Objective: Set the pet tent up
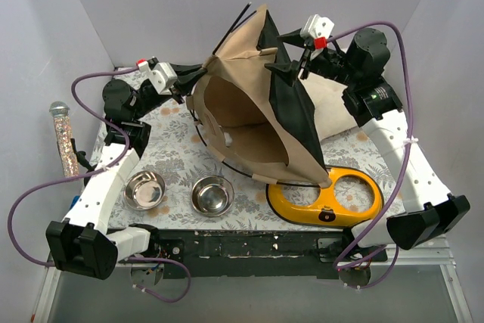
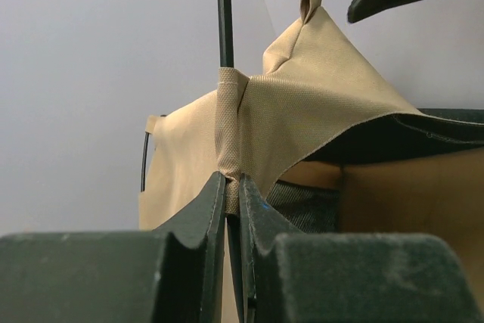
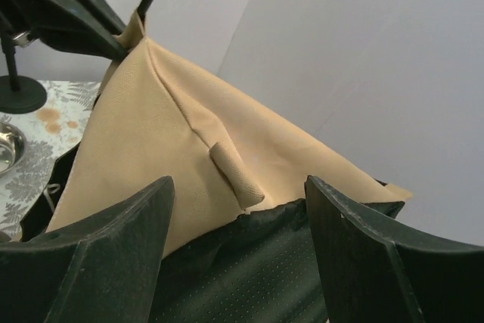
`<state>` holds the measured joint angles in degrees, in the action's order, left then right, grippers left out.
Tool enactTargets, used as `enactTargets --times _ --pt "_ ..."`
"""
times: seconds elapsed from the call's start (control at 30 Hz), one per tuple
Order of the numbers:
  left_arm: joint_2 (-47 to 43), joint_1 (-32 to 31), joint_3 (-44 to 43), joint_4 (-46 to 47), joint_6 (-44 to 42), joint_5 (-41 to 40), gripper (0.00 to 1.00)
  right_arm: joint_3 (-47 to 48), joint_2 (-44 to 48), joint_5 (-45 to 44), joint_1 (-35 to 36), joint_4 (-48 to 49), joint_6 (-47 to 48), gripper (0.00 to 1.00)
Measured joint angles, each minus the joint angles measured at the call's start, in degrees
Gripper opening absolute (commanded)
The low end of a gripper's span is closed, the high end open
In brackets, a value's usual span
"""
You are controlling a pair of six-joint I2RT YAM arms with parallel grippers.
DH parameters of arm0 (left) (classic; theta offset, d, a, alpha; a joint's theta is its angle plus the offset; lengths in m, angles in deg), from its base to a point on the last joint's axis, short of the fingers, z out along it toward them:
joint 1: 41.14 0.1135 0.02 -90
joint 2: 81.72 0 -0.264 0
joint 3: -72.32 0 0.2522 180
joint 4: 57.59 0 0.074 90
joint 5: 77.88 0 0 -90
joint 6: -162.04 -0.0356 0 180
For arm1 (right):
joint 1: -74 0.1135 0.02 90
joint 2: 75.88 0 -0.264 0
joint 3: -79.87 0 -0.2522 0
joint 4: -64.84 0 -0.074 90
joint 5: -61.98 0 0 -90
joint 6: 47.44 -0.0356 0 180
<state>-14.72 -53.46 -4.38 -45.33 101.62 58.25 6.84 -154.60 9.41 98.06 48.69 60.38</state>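
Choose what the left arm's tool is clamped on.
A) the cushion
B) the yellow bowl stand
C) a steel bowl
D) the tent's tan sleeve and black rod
D: the left wrist view shows the left tool shut on the tan sleeve of the pet tent, with the black rod rising out of it.

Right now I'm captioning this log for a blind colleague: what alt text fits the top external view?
A half-raised pet tent stands centre, the left gripper shut on its rod sleeve, the right gripper open over its black side. Two steel bowls and a yellow bowl stand sit in front.
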Motion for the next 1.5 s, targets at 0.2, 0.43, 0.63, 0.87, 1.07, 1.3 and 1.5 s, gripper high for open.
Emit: enactTargets --times 0.2,0.43,0.63,0.87,1.07,1.3,1.5 --pt "0.9 2.3 -0.7 -1.6 -0.2 3.5 0.00 -0.9 0.1 3.8 0.0 -1.1 1.9 0.73" --pt "1.9 2.7 -1.0 -3.0 -0.7 6.5 0.00 -1.9 -0.7 5.5 -0.1 -0.7 1.8 0.63" --pt "2.1 3.1 -1.7 -3.7 -0.6 6.9 0.00 -2.0 -2.9 6.9 -1.5 -0.9 0.3 0.69" --pt "3.4 3.8 -2.6 -4.0 -0.1 7.6 0.00 -3.0 -3.8 8.5 -2.5 0.8 -2.9 0.77" --pt "3.9 3.9 -2.9 -4.7 -0.3 8.7 0.00 -2.1 -6.4 8.8 -2.5 2.6 -7.6 0.78" --pt "4.7 4.0 -4.1 -5.5 -1.3 9.0 0.00 -1.4 -8.8 10.5 -3.8 3.6 -16.7 0.76" --pt "5.1 4.0 -4.6 -6.3 -2.0 9.1 0.00 -1.2 -10.4 13.7 -5.0 6.5 -29.6 0.77"
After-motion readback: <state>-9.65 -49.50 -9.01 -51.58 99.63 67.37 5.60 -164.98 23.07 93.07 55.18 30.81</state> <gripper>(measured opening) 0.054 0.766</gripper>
